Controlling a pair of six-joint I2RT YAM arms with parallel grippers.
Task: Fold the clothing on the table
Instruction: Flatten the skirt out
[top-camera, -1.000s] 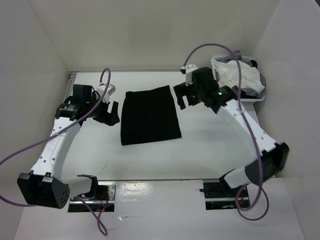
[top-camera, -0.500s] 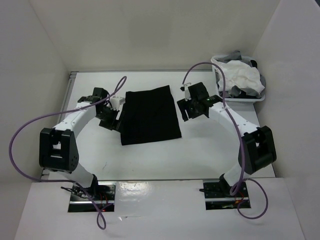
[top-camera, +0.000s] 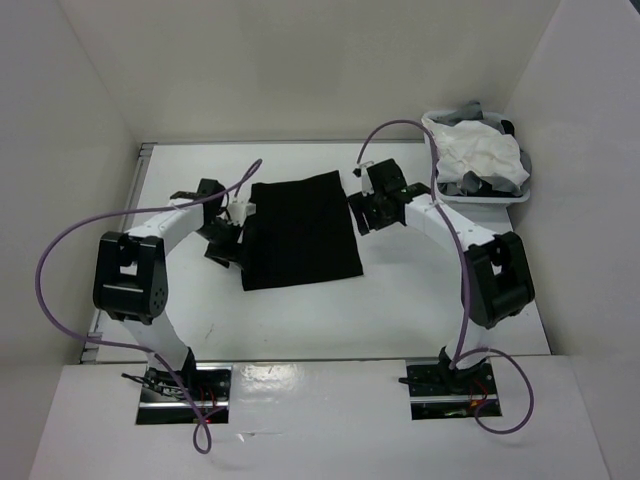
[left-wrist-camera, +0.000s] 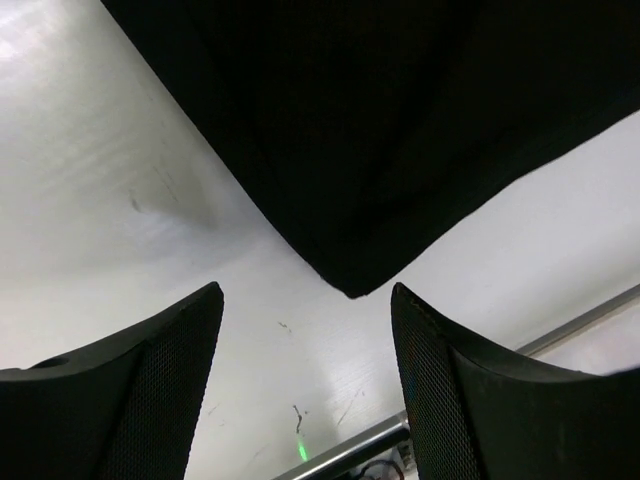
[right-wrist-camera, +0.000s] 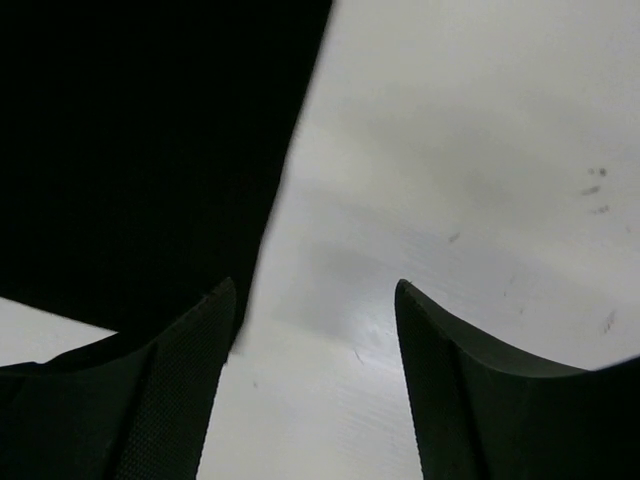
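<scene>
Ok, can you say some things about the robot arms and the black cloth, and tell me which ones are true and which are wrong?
1. The black clothing lies spread flat on the table. True.
2. The left gripper is holding the clothing up in the air. False: its jaws are open by a corner of the clothing, holding nothing.
3. A white garment sits in the basket. True.
4. The right gripper reaches into the basket. False: it is open at the clothing's right edge.
</scene>
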